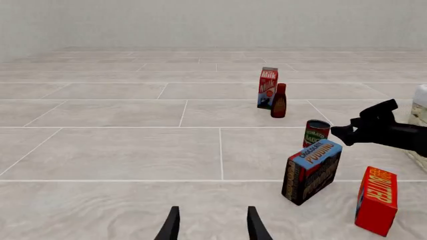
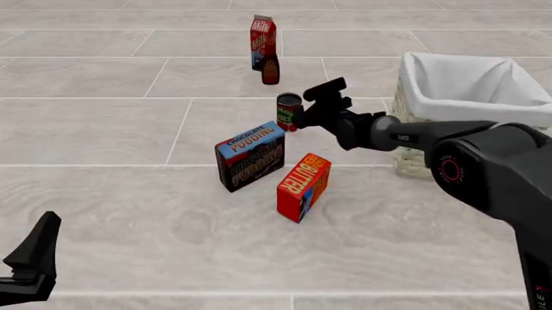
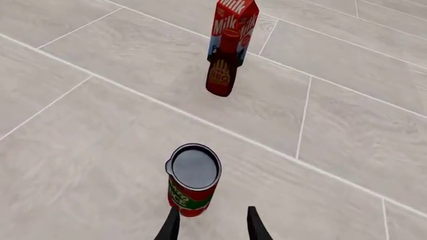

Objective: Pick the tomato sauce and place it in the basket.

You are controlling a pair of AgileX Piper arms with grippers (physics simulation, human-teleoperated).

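Front view shows us the can (image 2: 289, 111) upright on the floor, left of the basket (image 2: 414, 87). Our right gripper (image 2: 312, 115) hovers just beside it, fingers apart and empty. Behind it stand the bottle (image 2: 270, 70) and milk carton (image 2: 262, 41); in front, the pudding box (image 2: 250, 155) and butter box (image 2: 303, 186). Our left gripper (image 1: 212, 227) idles well apart, parted and empty.

the tomato sauce (image 2: 290, 110) is a small red can with a green patch and dark metal top, upright on the floor. the basket (image 2: 448, 97), cream wicker with white cloth lining, sits to its right, open-topped.
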